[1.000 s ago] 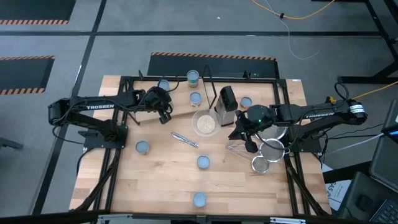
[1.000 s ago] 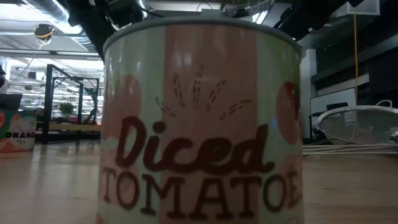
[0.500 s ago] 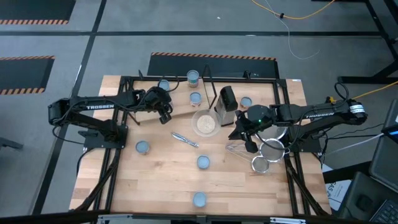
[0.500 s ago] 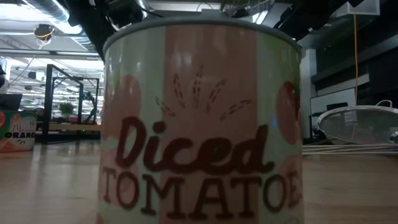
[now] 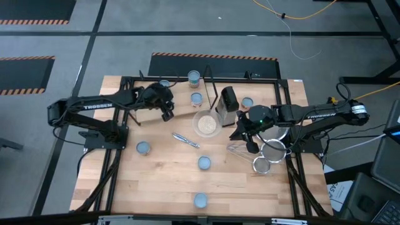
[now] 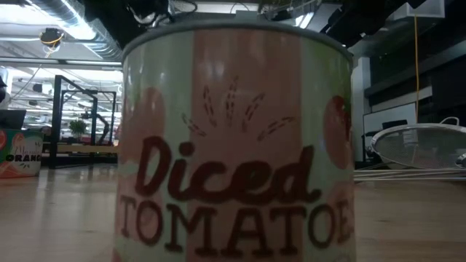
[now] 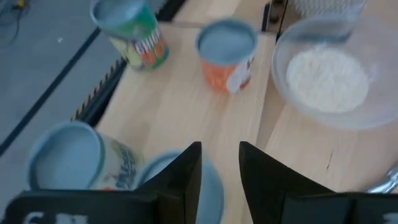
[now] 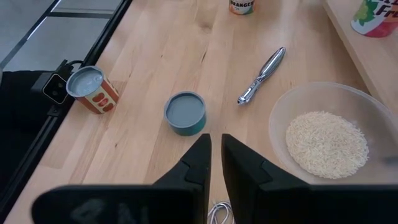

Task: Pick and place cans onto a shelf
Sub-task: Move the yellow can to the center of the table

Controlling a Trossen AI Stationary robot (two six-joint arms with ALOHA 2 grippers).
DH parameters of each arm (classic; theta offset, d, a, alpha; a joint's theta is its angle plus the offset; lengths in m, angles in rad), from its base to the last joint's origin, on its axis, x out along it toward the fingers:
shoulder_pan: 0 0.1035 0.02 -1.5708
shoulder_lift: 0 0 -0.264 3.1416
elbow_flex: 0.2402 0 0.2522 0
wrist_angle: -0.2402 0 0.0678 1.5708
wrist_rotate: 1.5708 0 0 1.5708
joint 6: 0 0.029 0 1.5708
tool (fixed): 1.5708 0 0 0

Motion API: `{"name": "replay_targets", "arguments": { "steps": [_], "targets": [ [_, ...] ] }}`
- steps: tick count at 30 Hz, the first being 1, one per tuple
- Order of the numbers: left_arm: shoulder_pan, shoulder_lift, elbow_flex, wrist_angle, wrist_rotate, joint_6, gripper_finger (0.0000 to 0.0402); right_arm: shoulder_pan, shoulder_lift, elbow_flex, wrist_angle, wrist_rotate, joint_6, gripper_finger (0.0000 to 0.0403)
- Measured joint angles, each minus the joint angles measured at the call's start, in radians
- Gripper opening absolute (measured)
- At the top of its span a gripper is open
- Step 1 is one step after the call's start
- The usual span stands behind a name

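In the high view the left gripper (image 5: 164,105) sits over the shelf (image 5: 187,107) in the upper middle of the frame. In its wrist view the two fingers (image 7: 184,177) stand a little apart with nothing between them; a can (image 7: 180,186) lies just under and beside them, seemingly free of them, though the fingers partly hide it. A green-labelled can (image 7: 74,155) stands beside it, and two more cans (image 7: 226,53) stand farther along the board. Other cans (image 5: 143,148) stay scattered on the table (image 5: 169,181) in the lower half of the frame. The right gripper (image 5: 249,136) waits at centre right by the strainers (image 5: 270,153), fingers nearly pressed together and holding nothing. A bowl of rice (image 5: 205,123) sits at centre. The low view is filled by a tomato can (image 6: 237,142).
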State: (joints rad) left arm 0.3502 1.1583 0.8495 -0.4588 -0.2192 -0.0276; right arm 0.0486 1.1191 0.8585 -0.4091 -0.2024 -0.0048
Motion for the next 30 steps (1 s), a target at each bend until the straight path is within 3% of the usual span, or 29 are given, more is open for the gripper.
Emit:
{"name": "replay_targets", "arguments": {
  "steps": [8, 13, 22, 25, 30],
  "targets": [
    [-0.05, -0.08, 0.04, 0.001, 0.0, 0.012, 0.0099, -0.001, 0.0, 0.0, 0.005, 0.002, 0.008, 0.0043],
    [-0.085, -0.129, 0.04, -0.002, 0.0, 0.008, 0.0099, -0.002, -0.001, 0.001, 0.066, 0.097, -0.01, 0.0043],
    [-0.126, -0.161, 0.04, -0.003, 0.0, 0.006, 0.0099, -0.006, -0.001, 0.001, 0.111, 0.105, -0.026, 0.005],
    [-0.131, -0.16, 0.039, -0.003, 0.0, 0.006, 0.0099, -0.023, -0.001, 0.001, 0.127, 0.105, 0.007, 0.0079],
    [-0.131, -0.16, 0.039, -0.003, 0.0, 0.008, 0.0099, -0.06, 0.0, 0.002, 0.177, 0.141, 0.049, 0.0168]
  ]
}}
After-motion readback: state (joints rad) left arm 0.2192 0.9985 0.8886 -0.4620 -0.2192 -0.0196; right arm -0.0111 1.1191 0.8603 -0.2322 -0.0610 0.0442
